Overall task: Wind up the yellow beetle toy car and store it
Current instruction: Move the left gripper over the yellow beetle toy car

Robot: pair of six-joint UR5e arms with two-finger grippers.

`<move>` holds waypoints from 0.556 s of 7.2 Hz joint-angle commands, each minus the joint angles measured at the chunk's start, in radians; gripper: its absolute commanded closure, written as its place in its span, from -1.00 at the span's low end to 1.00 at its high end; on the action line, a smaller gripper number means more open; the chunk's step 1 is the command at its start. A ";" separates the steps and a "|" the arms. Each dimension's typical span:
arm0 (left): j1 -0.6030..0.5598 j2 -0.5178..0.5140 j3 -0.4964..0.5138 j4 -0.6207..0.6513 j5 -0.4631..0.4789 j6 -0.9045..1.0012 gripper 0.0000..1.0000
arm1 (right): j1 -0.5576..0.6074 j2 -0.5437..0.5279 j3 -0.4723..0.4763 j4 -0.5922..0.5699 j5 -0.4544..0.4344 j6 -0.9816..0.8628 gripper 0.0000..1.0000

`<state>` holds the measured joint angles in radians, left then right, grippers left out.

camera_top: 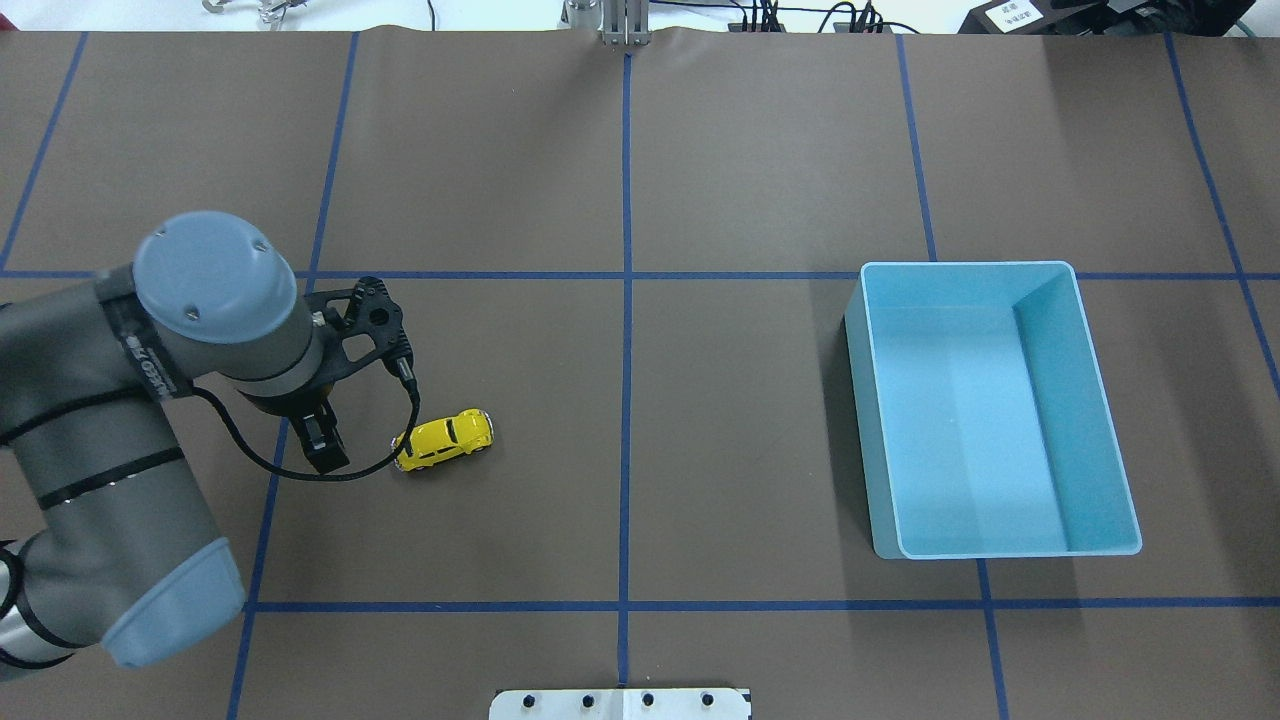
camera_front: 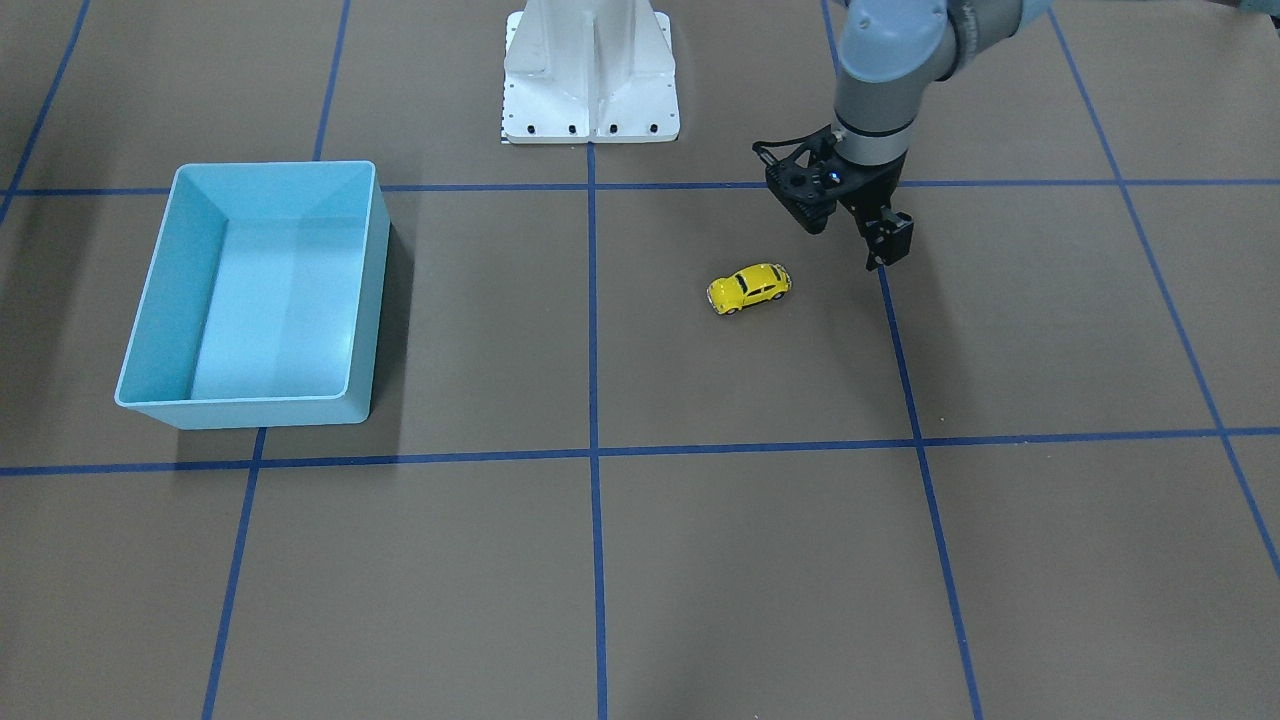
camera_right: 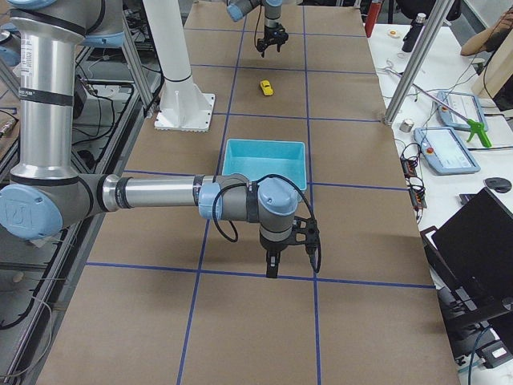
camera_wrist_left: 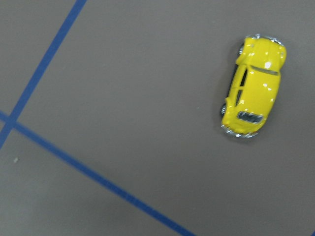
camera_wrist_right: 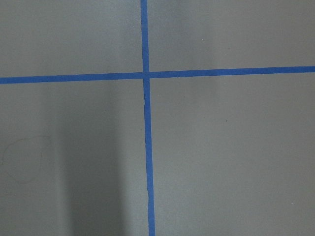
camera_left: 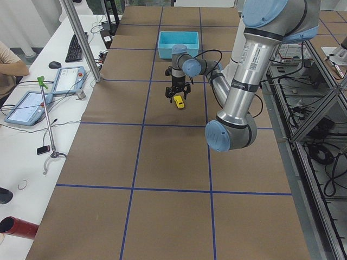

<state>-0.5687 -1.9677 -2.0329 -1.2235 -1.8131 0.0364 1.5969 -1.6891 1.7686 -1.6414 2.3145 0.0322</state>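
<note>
My left pincer [camera_front: 848,232] hung spread apart near the yellow beetle toy car [camera_top: 445,438], poised, I judged, to straddle it; the bin [camera_top: 965,264] waited far right.

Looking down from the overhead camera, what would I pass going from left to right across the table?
left arm → yellow beetle toy car → light blue bin
</note>
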 commanded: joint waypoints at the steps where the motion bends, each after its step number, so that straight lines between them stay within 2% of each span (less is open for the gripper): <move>1: 0.046 -0.097 0.026 0.115 0.160 0.007 -1.00 | 0.000 0.000 0.002 0.000 -0.001 0.000 -1.00; 2: 0.067 -0.153 0.064 0.184 0.182 0.007 -1.00 | 0.000 0.000 0.002 0.000 -0.001 0.000 -1.00; 3: 0.072 -0.218 0.156 0.229 0.179 0.008 -1.00 | 0.000 0.002 0.005 0.000 -0.001 0.000 -1.00; 4: 0.082 -0.258 0.221 0.231 0.170 0.008 -1.00 | 0.000 0.002 0.003 0.000 -0.001 0.000 -1.00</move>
<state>-0.4997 -2.1636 -1.8980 -1.0201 -1.6413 0.0438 1.5969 -1.6879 1.7717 -1.6414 2.3133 0.0322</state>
